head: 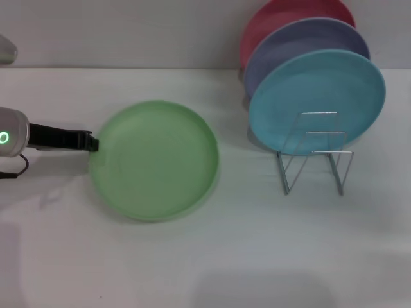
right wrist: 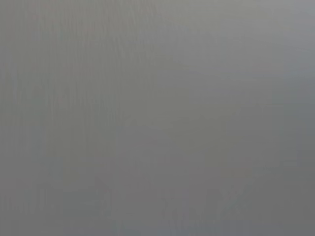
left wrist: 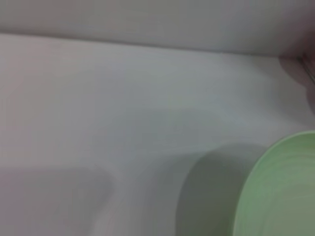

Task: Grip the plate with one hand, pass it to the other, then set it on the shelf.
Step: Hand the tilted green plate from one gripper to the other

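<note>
The light-green plate [head: 154,160] is in the middle of the white table [head: 257,256], with a soft shadow under its near edge, so it seems slightly raised. My left gripper [head: 92,142], black on a light-grey arm with a green light, reaches in from the left and is closed on the plate's left rim. The left wrist view shows part of the plate [left wrist: 280,191] and its shadow on the table. The silver wire shelf [head: 314,157] stands to the right. My right gripper is out of view; its wrist view shows only plain grey.
A light-blue plate [head: 318,99], a lavender plate [head: 302,45] and a red plate [head: 282,19] stand upright in the shelf's back slots. The shelf's front loops hold nothing. A wall runs behind the table.
</note>
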`<state>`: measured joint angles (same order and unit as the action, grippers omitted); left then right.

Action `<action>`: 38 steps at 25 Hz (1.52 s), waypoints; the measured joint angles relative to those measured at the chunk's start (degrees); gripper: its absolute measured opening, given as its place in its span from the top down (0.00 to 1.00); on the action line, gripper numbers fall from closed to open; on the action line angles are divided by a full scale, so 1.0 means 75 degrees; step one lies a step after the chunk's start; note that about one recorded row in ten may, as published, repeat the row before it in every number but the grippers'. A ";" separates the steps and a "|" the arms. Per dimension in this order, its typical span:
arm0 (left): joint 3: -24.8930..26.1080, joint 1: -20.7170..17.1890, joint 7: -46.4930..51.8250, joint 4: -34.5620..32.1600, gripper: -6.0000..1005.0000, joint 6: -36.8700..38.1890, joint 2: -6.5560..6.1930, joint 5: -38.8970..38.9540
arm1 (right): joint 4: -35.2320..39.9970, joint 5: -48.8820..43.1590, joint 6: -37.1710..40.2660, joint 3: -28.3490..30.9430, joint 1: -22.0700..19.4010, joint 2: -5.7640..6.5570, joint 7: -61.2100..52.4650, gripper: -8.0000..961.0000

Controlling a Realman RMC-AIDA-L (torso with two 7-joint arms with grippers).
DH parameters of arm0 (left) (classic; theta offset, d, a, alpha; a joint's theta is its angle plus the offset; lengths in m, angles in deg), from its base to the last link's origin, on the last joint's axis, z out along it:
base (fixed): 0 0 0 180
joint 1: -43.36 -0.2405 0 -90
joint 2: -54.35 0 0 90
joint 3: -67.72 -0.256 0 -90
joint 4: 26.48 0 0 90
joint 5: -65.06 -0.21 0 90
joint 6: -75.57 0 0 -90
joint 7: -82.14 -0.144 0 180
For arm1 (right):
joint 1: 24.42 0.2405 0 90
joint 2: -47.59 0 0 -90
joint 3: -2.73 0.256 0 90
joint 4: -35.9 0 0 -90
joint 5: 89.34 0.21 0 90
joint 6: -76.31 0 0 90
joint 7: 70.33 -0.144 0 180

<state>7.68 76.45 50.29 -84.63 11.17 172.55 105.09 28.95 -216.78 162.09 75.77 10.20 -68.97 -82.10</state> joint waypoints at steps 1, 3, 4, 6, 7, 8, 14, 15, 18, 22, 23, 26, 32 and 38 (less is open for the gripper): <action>0.0000 0.0000 0.0000 0.0000 0.96 0.0000 0.0000 0.0000 | 0.0000 0.0000 0.0000 0.0000 0.0000 0.0000 0.0000 0.34; -0.0040 -0.0146 -0.0181 -0.0006 0.96 0.0389 0.0026 0.0244 | 0.0000 0.0000 -0.0001 0.0000 0.0000 -0.0006 0.0000 0.34; -0.0061 -0.0226 -0.0283 -0.0006 0.96 0.0606 0.0035 0.0400 | 0.0001 0.0000 -0.0001 0.0000 0.0000 -0.0007 0.0000 0.34; -0.0131 -0.0358 -0.0413 0.0016 0.96 0.1016 0.0039 0.0645 | 0.0004 0.0000 -0.0001 0.0000 0.0001 -0.0009 0.0000 0.34; -0.0186 -0.0430 -0.0450 0.0036 0.95 0.1268 0.0039 0.0738 | 0.0011 0.0000 -0.0001 0.0000 0.0000 -0.0009 0.0000 0.34; -0.0231 -0.0476 -0.0455 0.0046 0.95 0.1495 0.0038 0.0797 | 0.0015 0.0000 -0.0001 0.0000 0.0000 -0.0009 0.0000 0.34; -0.0518 -0.0777 -0.0622 0.0078 0.95 0.2998 0.0045 0.1432 | 0.0026 0.0000 -0.0001 0.0000 0.0009 -0.0009 0.0002 0.34; -0.0726 -0.0900 -0.0808 0.0089 0.95 0.3642 0.0046 0.1862 | 0.0016 0.0000 -0.0012 0.0000 0.0011 -0.0009 0.0003 0.34; -0.1009 -0.1031 -0.0997 0.0111 0.95 0.4270 0.0045 0.2291 | 0.0007 0.0000 -0.0021 0.0000 0.0018 -0.0009 0.0004 0.34; -0.1868 -0.1285 -0.1461 0.0268 0.95 0.5809 0.0038 0.3248 | -0.0007 0.0000 -0.0026 0.0001 0.0024 -0.0009 0.0007 0.34; -0.2051 -0.1316 -0.1580 0.0332 0.95 0.6175 0.0037 0.3434 | -0.0009 0.0000 -0.0027 0.0000 0.0025 -0.0010 0.0007 0.34; -0.2385 -0.1351 -0.1703 0.0463 0.95 0.6951 0.0041 0.3671 | -0.0012 0.0000 -0.0033 0.0000 0.0025 -0.0019 0.0011 0.34; -0.3583 -0.1609 -0.1508 0.0500 0.95 0.9355 0.0033 0.3748 | -0.0012 0.0000 -0.0175 0.0000 0.0023 -0.0021 0.0011 0.34; -0.4983 -0.1956 -0.0092 0.0561 0.94 1.1791 -0.0023 0.2831 | -0.0012 0.0000 -0.0216 -0.0001 0.0040 -0.0021 0.0019 0.34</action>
<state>-29.69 61.78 49.60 -80.42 99.60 172.38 126.32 28.86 -216.78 160.47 75.77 10.50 -69.13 -81.96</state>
